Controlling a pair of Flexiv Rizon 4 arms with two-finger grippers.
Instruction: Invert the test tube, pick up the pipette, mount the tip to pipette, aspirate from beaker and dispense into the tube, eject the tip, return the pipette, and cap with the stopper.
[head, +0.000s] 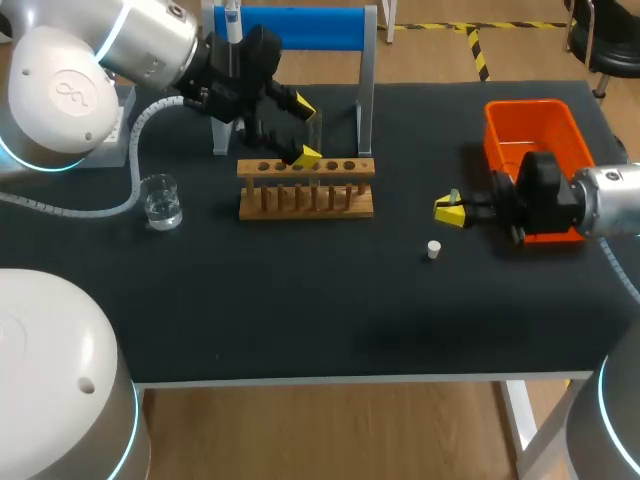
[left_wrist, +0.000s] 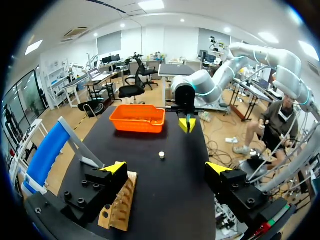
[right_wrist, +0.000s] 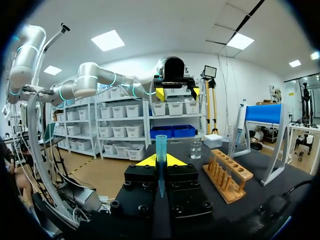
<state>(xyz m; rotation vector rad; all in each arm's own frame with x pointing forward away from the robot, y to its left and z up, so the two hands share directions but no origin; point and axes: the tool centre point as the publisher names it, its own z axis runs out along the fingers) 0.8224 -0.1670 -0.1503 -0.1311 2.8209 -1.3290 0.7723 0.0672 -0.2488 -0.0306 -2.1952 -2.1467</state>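
My left gripper hangs open over the wooden tube rack, its yellow fingertips spread wide; in the left wrist view the left gripper holds nothing, and the rack lies under one finger. A faint clear tube seems to stand up from the rack there. My right gripper is right of the rack, near the orange bin, shut on a blue pipette tip held upright. The white stopper lies on the mat in front of it. The beaker stands at the left. The pipette hangs on its stand.
The orange bin sits at the right back, partly behind my right arm. The pipette stand with its blue panel rises behind the rack. A coiled cable from my left arm hangs near the beaker.
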